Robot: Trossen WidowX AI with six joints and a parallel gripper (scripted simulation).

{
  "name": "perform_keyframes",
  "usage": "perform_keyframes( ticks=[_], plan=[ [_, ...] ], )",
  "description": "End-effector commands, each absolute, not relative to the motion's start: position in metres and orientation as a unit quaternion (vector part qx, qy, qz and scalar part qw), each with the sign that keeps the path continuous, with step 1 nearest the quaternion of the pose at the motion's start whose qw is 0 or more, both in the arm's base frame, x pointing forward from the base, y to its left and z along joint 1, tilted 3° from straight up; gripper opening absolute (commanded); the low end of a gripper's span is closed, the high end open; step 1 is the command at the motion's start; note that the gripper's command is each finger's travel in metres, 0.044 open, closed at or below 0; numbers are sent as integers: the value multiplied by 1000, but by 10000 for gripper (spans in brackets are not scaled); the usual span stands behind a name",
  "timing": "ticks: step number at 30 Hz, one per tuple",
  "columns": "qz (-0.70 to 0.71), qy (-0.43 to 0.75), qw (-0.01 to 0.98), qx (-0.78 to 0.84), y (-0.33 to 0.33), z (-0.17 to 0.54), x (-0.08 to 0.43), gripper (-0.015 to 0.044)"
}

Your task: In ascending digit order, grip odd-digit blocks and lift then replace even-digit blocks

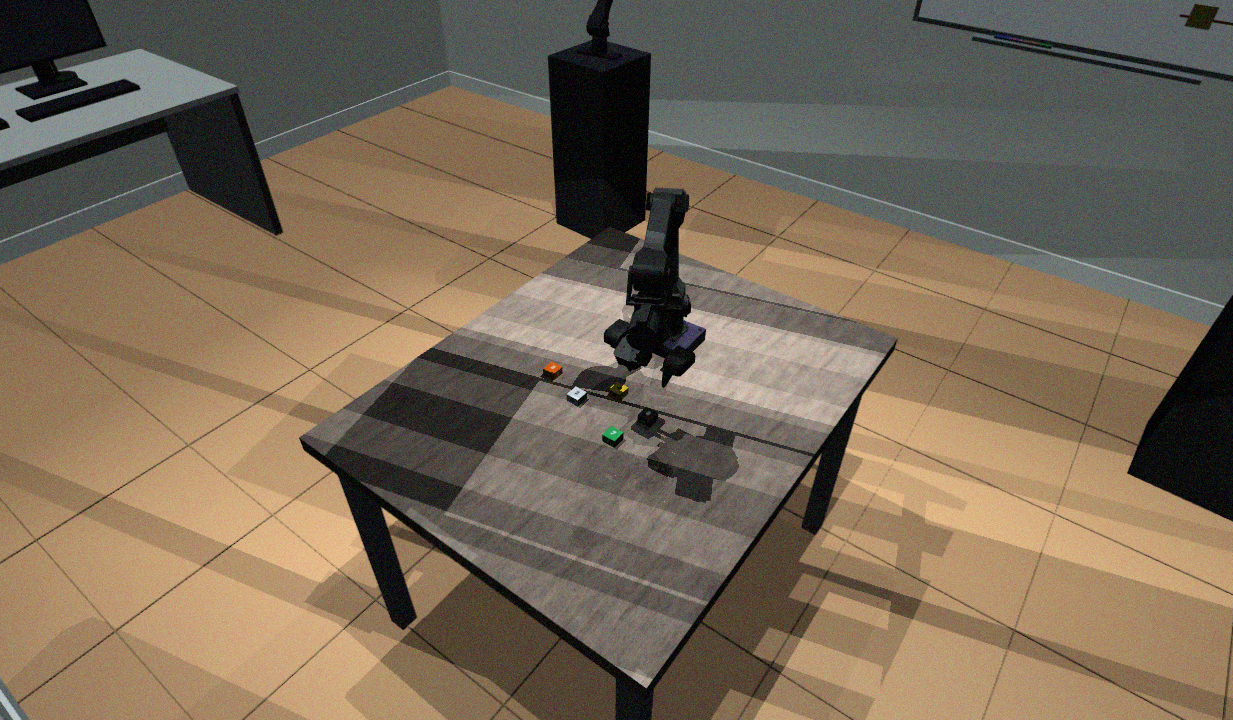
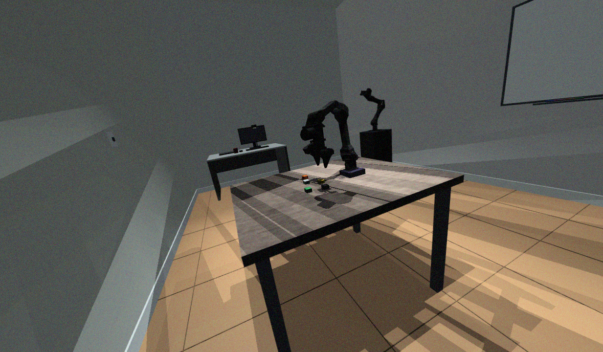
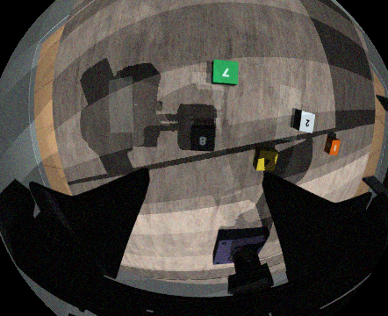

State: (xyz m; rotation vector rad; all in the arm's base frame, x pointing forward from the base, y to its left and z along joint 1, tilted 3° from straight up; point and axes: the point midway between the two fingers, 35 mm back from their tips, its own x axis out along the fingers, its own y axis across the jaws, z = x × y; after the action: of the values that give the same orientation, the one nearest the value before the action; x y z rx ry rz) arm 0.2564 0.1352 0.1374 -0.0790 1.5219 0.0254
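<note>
My gripper (image 1: 649, 371) (image 2: 322, 166) (image 3: 207, 177) is open and empty, high above the table. In the wrist view, just ahead of the gap between the fingers, is the black block (image 1: 647, 418) (image 2: 324, 186) (image 3: 203, 137) with an 8, in shadow. The yellow block (image 1: 618, 389) (image 2: 321, 180) (image 3: 266, 159) lies by the right fingertip in that view, its digit hard to read. The green block (image 1: 612, 436) (image 2: 308, 189) (image 3: 225, 72) shows a 7, the white block (image 1: 576, 394) (image 2: 306, 181) (image 3: 307, 122) a 2. The orange block's (image 1: 552, 368) (image 2: 304, 176) (image 3: 333, 147) digit is unclear.
The blocks stand apart on the wooden table (image 1: 548, 501) (image 2: 285, 214). The arm's purple base (image 1: 689, 336) (image 2: 352, 172) (image 3: 229, 252) stands behind them. Dark shadows of the arm cross the table. A desk and a pedestal with another arm stand beyond it.
</note>
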Motion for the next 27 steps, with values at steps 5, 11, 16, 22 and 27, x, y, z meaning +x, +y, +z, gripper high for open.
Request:
perform_keyframes(
  ticks=[5,11,16,22,27],
  plan=[
    [12,686,726,-36,121,143,321,400],
    [10,686,726,-36,116,144,338,400],
    [10,686,726,-36,116,144,338,400],
    [10,686,726,-36,116,144,338,400],
    [10,686,726,-36,116,144,338,400]
  ],
)
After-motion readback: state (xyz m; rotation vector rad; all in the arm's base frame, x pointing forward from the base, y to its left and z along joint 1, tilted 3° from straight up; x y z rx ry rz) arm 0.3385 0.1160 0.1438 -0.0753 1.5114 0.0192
